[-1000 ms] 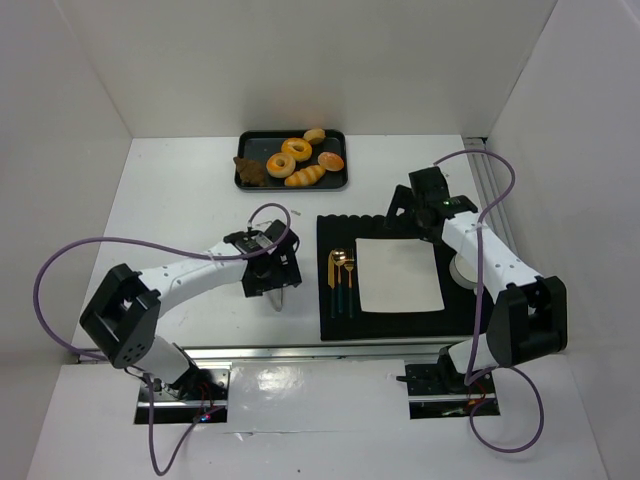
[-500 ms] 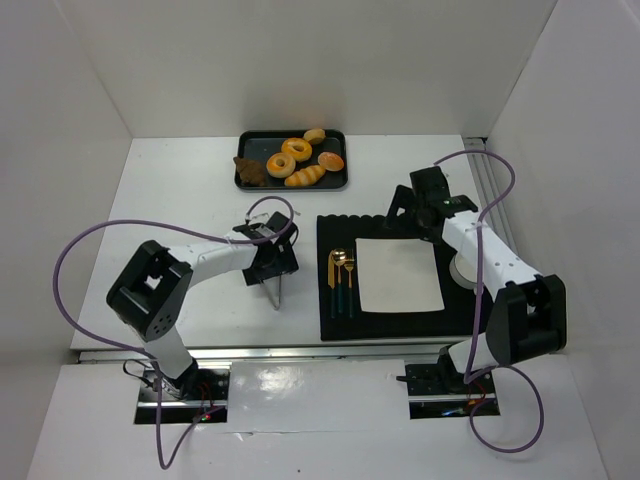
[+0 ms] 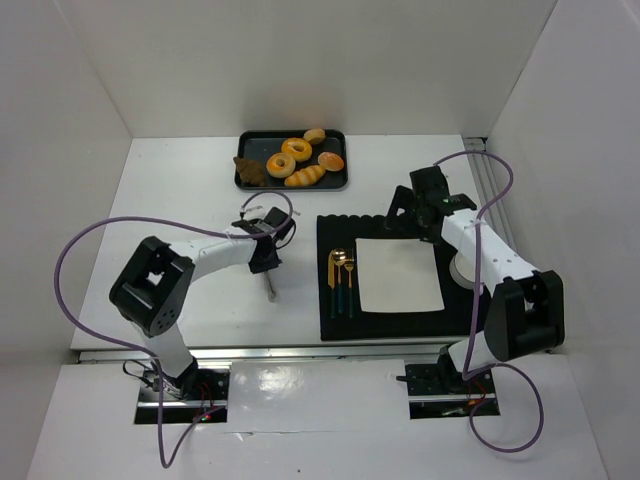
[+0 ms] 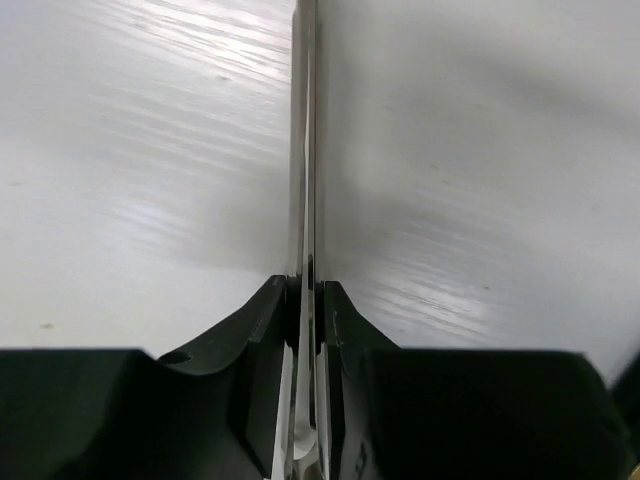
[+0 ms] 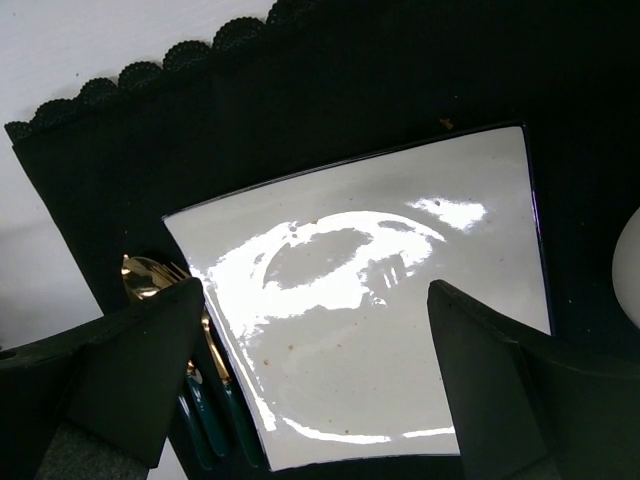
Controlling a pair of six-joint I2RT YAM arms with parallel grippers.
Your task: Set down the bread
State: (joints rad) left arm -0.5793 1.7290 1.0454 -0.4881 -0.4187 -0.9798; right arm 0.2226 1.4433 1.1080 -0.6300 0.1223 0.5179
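Left pincer clamped on a tool, bread in the tray.
I see the small dark brown lumpy bread (image 3: 249, 170) at the left end of the black rectangular tray (image 3: 341, 184). Nearer me than the tray, the left gripper (image 3: 268, 268) pinches a thin silver metal tool (image 3: 271, 289). Right of the tray, the right gripper (image 5: 315, 300) gapes wide above a white square plate (image 3: 398, 273).
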